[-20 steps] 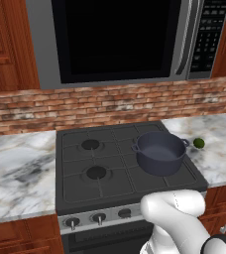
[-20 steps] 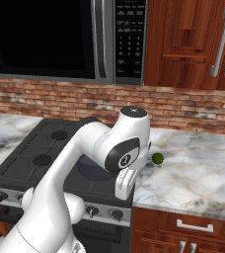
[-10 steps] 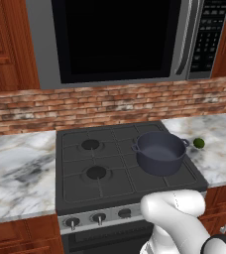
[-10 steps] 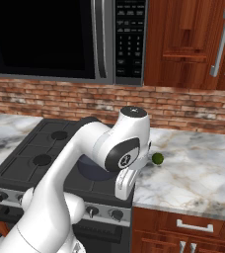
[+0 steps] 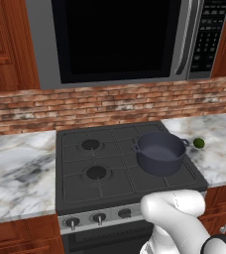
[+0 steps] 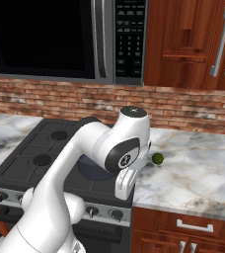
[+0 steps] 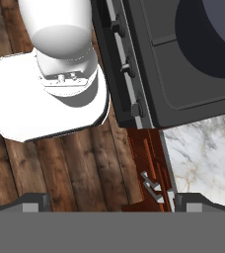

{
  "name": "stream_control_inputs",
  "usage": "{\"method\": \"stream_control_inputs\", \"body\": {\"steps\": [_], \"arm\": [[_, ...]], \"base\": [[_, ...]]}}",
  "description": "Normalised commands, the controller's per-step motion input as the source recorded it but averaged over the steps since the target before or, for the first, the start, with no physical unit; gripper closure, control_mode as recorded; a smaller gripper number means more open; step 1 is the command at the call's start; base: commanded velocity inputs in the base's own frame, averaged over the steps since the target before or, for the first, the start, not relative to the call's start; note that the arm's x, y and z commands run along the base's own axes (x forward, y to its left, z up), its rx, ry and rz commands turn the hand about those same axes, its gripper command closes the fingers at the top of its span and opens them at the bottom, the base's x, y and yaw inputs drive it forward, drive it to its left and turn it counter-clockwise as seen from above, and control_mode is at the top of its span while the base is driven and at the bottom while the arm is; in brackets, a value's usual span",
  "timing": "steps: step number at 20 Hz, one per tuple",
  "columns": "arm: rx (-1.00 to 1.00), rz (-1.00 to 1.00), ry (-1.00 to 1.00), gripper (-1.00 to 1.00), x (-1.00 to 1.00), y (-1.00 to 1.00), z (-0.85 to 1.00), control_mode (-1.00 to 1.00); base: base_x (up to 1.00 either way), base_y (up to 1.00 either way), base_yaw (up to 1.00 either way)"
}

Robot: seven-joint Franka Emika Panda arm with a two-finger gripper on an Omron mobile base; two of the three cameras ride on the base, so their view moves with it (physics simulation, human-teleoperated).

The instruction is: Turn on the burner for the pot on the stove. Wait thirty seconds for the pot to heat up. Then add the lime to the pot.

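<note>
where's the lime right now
The lime sits on the marble counter just right of the stove, beside the pot but apart from it; the right base view shows it past the arm.

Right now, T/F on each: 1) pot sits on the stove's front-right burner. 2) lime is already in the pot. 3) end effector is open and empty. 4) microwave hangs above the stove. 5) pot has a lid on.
1) The pot sits on the stove's right side, toward the front. True.
2) The lime is in the pot. False: it lies on the marble counter to the right of the stove, apart from the pot.
3) The end effector is open and empty. True: its tips stand wide apart with nothing between them.
4) A microwave hangs above the stove. True.
5) The pot has a lid on. False: it is lidless and its inside shows.
</note>
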Motion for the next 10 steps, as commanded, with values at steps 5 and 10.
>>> {"method": "stream_control_inputs", "body": {"steps": [5,10], "arm": [[0.0,0.0,0.0,-1.0,0.0,0.0,0.0,-1.0],[0.0,0.0,-0.01,-1.0,0.06,0.0,-0.01,-1.0]], "base": [[0.0,0.0,0.0],[0.0,0.0,0.0]]}}
